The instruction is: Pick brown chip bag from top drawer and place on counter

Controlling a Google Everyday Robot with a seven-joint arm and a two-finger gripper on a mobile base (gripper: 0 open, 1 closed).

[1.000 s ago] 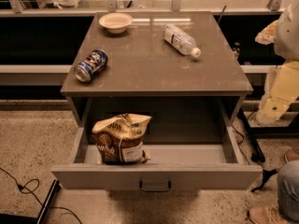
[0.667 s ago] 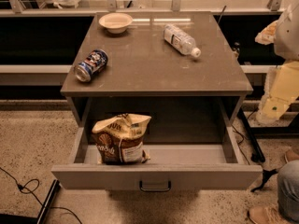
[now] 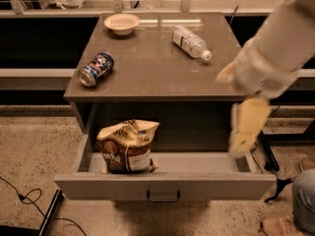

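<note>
Speckled flooring surrounds the counter [image 3: 157,65], whose top drawer [image 3: 108,187] stands pulled out with the brown chip bag [image 3: 127,146] upright at its left end. The gripper [image 3: 246,132] hangs over the drawer's right end, and it is set wide open, so the reach looks to be in hand and next calls for moving left and down onto the bag.

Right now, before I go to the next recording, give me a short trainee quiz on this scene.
1. True or false: the bag lies on the counter.
2. In the camera view, which end of the open drawer holds the bag, left or right?
3. The gripper hangs near: A) the counter's middle B) the drawer's right end C) the bag.

Key: 1 false, it is in the drawer; 2 left; 3 B.
</note>
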